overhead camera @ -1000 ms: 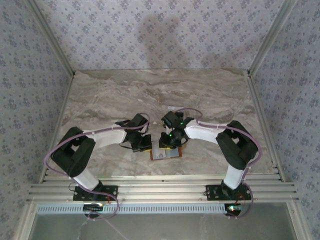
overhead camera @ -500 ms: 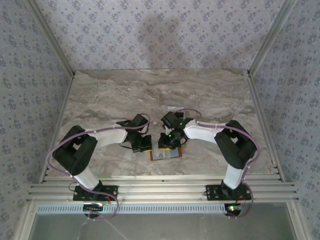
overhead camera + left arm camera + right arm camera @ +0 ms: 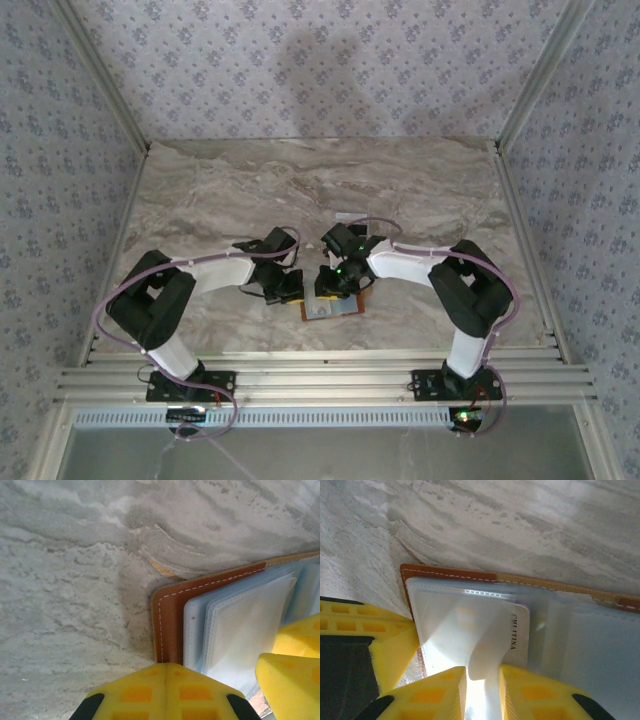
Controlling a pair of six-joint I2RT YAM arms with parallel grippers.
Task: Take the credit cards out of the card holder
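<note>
Two pincers meet at one spot. The left pincer [image 3: 167, 680], fully closed, sets its tips at the card holder's [image 3: 170, 615] brown corner. The right pincer [image 3: 482, 680] stands slightly open over a clear sleeve [image 3: 470, 625] holding a pale credit card [image 3: 517, 635]. The holder lies open midway along the bench's [image 3: 75, 580] near edge.

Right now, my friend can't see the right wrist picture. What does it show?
The right claw stands slightly open over a pale plastic sleeve of the open brown card holder on a marble table. A white printed card sits tucked beside it.
</note>
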